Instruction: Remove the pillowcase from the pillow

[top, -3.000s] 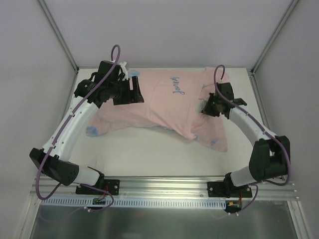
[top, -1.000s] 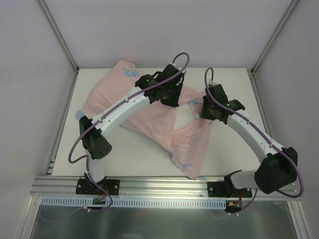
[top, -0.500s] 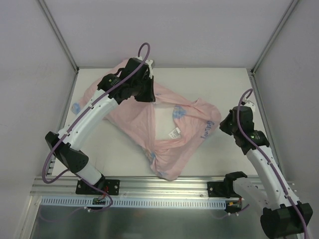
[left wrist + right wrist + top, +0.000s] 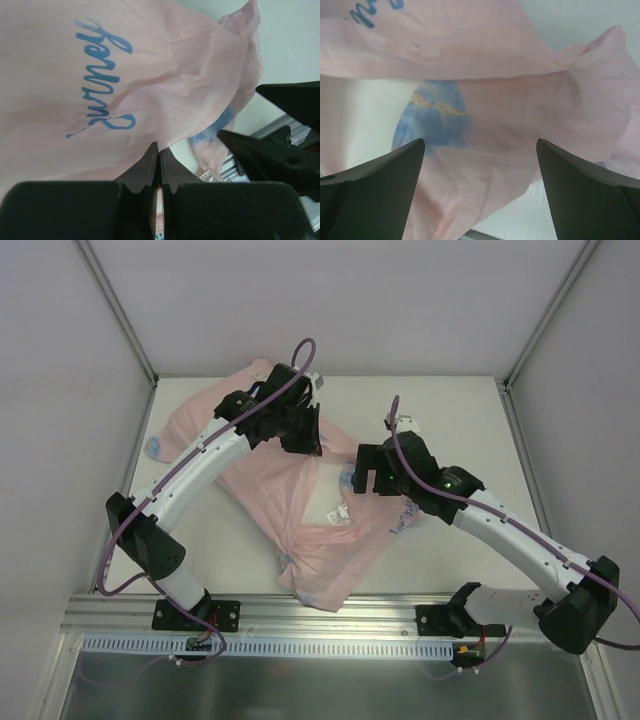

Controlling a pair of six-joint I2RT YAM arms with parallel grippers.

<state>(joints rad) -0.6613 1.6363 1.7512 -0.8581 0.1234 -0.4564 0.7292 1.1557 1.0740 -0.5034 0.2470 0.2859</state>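
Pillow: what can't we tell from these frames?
- Top view: no pillow shows; the white patch is the table top. The pillowcase hangs limp with no pillow bulk showing, so where the pillow is can't be told.
- Top view: print on the tag is too small to read.
- Left wrist view: the left gripper is shut, and its own fingers hide whether cloth is pinched.
- Right wrist view: the fingers of the open right gripper are cut off by the bottom edge.

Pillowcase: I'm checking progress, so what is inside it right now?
Between folds of the thin pink fabric pillowcase, a patch of white table top shows, with the pillowcase's small tag. No pillow shows inside the limp fabric.
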